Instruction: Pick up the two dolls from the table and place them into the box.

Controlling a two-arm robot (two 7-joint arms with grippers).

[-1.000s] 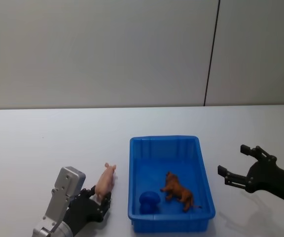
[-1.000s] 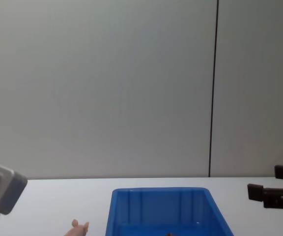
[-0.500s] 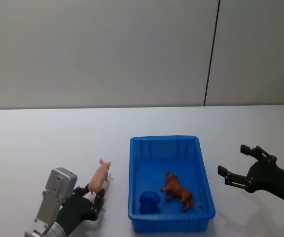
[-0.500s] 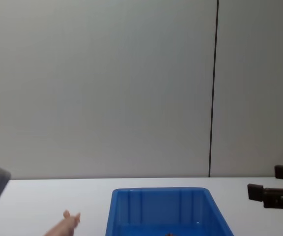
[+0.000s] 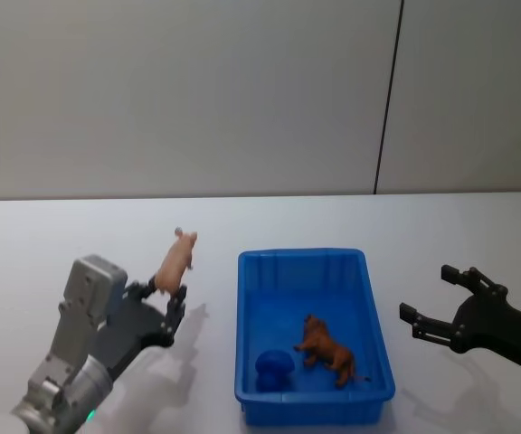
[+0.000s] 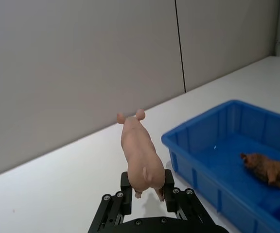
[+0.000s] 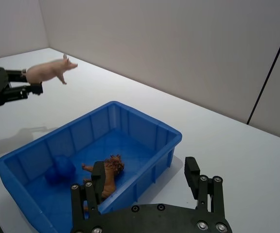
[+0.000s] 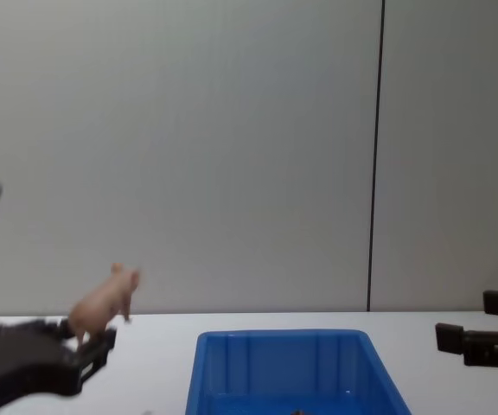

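My left gripper [image 5: 165, 291] is shut on the peach-pink pig doll [image 5: 175, 257] and holds it in the air above the table [image 5: 52, 244], just left of the blue box [image 5: 301, 256]. In the left wrist view the pig [image 6: 140, 153] stands up from between the fingers [image 6: 171, 191], snout away from the camera. The other doll, a brown four-legged animal [image 5: 327, 349], lies inside the box. My right gripper [image 5: 426, 294] hovers open to the right of the box with nothing in it.
A dark blue rounded object [image 5: 272, 366] sits in the box's near left corner beside the brown doll. A grey wall with a dark vertical seam [image 5: 387, 99] runs behind the table. Bare white tabletop surrounds the box.
My left gripper has risen from near the tabletop with the pig in it, moving almost straight up. The right gripper, the box and the brown doll have stayed put.
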